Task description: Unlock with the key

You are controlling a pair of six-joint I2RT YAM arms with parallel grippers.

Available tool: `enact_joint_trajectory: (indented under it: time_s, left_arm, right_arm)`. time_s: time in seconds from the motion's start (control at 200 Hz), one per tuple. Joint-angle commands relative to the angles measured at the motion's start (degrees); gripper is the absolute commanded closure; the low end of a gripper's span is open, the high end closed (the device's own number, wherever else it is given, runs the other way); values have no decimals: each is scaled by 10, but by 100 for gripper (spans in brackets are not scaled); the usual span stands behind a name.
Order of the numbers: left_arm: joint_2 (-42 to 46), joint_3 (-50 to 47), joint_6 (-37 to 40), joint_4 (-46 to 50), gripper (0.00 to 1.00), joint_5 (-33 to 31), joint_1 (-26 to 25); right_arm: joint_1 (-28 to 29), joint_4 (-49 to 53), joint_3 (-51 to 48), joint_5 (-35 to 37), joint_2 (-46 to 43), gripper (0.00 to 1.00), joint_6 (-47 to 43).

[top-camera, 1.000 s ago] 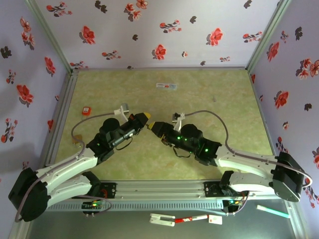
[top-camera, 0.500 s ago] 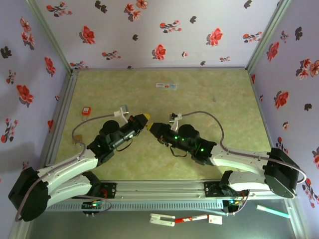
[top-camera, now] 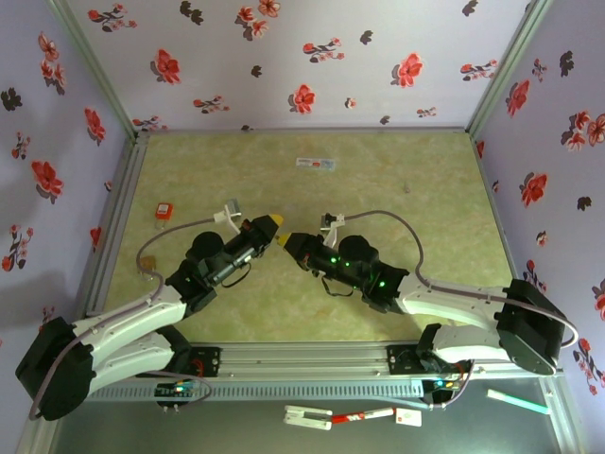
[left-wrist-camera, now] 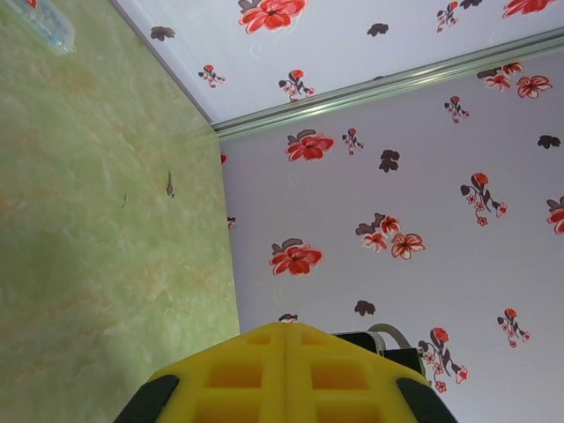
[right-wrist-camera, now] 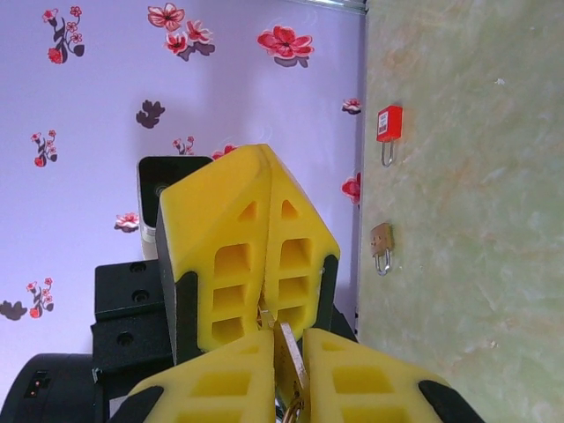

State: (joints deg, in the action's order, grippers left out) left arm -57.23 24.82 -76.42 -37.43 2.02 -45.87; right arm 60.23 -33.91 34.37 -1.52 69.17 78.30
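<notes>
Yellow on both sets of pads. Seeing left pincer and right pincer meeting tip to tip over the middle of the tabletop, with the left arm reaching in from lower left and the right arm from lower right.

Reading left pincer as clenched: seeing two pads pressed flat together along one seam in left wrist view, same in right wrist view. Not managing to rule a thin item in or out of that seam.

Reading right pincer as still closing on a brass piece: seeing it standing upright in the narrow gap between the right fingers, top end touching or nearly touching the nose of the left pads. Not managing to tell key from lock body at this angle.

Spotting two padlocks lying flat on the tabletop, well clear of both pincers:
- red padlock, close to the left edge, shackle toward the lens
- brass padlock, nearer the pincers along the same edge, apart from the red one

Picking out the red one in top view too, near the left rail.

Also noting a small clear packet with red print near the far edge. Seeing a white clip, a red-and-white marker and a teal pen sitting on the grey ledge in front of the arm bases.
</notes>
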Motion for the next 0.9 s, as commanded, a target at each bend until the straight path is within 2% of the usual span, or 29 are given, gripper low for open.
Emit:
enact_joint_trajectory:
  time_s: [0.0,0.11,0.255,0.37,0.42,0.505,0.565,0.615,0.71,0.895]
  left_arm:
    - [1,-12,-2,-30,100,2,-11]
    - [-6,-16,-10,-44,100,2,-14]
    - [-16,-22,-18,-62,100,2,-17]
    - [-17,-30,-25,-64,100,-3,-17]
    - [-9,-34,-28,-51,76,-9,-11]
    - [28,-31,-29,13,42,-20,10]
    - [67,-19,-18,93,22,-31,25]
    - [97,1,-4,184,11,-41,38]
    - [150,51,32,359,1,-52,73]
    - [157,174,145,677,0,-51,176]
  right_arm:
    - [-5,-49,-3,-8,7,90,1]
    - [-7,-64,-3,-18,12,92,1]
    - [-9,-70,-2,-26,13,100,0]
    - [-10,-57,-3,-27,1,100,-9]
    - [-10,-35,-1,-26,-10,100,-16]
    - [-9,28,4,-19,-35,100,-33]
    - [-9,74,6,-10,-54,100,-43]
    - [-10,110,7,-4,-72,100,-52]
    - [-11,197,20,7,-102,100,-69]
    - [-11,307,35,17,-149,100,-99]
